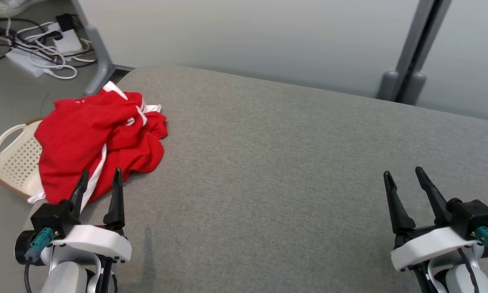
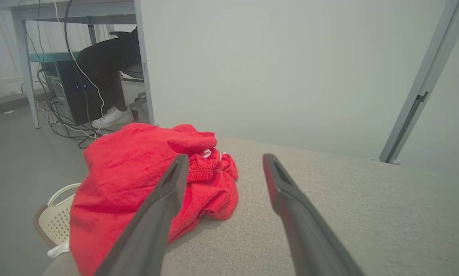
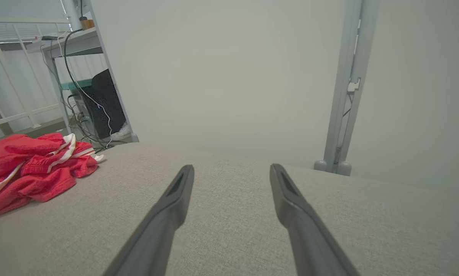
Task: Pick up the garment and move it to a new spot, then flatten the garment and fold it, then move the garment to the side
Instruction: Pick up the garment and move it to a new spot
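The garment (image 1: 93,142) is red with white stripes and lies crumpled at the left edge of the grey cushioned surface (image 1: 289,162), partly hanging over the side. My left gripper (image 1: 100,176) is open just in front of the heap's near edge, holding nothing. In the left wrist view the garment (image 2: 137,172) sits ahead and left of my left gripper (image 2: 225,158). My right gripper (image 1: 405,173) is open over bare fabric at the lower right. The right wrist view has the garment (image 3: 30,168) far to the left of my right gripper (image 3: 232,168).
A cream perforated basket (image 1: 16,158) sits on the floor under the garment's hanging edge. Cables and a power strip (image 1: 40,44) lie on the floor at the far left. A grey partition with a post (image 1: 407,77) stands behind the surface. A person's shoe (image 2: 112,117) rests under a desk.
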